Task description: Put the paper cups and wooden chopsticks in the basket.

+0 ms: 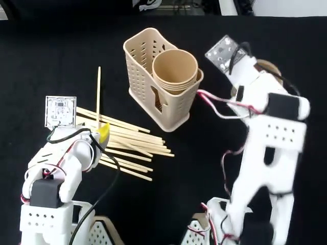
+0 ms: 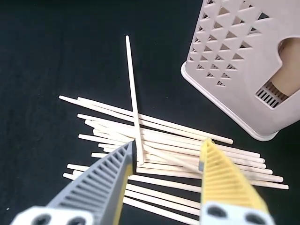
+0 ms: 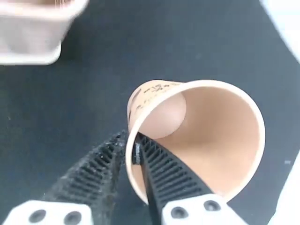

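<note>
A beige slotted basket (image 1: 148,71) stands at the table's middle with a stack of paper cups (image 1: 175,69) in one end. Wooden chopsticks (image 1: 127,145) lie in a loose pile on the black table, and one chopstick (image 2: 133,98) lies crosswise over the others. My left gripper (image 2: 168,150) hangs open well above the pile, its grey finger (image 2: 112,173) by the crosswise stick's end and its yellow finger (image 2: 220,173) on the other side. To the right of the basket, my right gripper (image 3: 135,145) is shut on the wall of a brown paper cup (image 3: 211,140), one finger inside and one outside.
The right arm (image 1: 265,127) stands close to the basket's right side, with red and white cables (image 1: 219,104) trailing near the basket's corner. Open black table lies at the far left and in front of the pile.
</note>
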Available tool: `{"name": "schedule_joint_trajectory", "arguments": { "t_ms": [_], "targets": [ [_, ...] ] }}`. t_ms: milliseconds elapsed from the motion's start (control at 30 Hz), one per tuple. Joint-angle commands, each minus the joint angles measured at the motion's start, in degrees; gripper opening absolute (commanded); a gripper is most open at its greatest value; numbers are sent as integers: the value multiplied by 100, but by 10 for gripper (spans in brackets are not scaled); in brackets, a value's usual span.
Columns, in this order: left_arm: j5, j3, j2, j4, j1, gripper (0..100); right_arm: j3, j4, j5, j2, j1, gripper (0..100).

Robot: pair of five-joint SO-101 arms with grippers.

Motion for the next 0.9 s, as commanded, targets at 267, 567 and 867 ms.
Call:
{"name": "schedule_joint_trajectory", "arguments": {
  "t_ms": [267, 567, 867],
  "targets": [
    [-44, -31, -53, -88, 75, 230, -3635, 1609, -1459, 57, -1714, 11],
    [-44, -31, -53, -79, 75, 230, -5121, 1952, -1899, 1569, -2549, 11],
    [-44, 57, -53, -132, 75, 230, -4857, 1952, -1881, 1842, -2866, 11]
  ]
}}
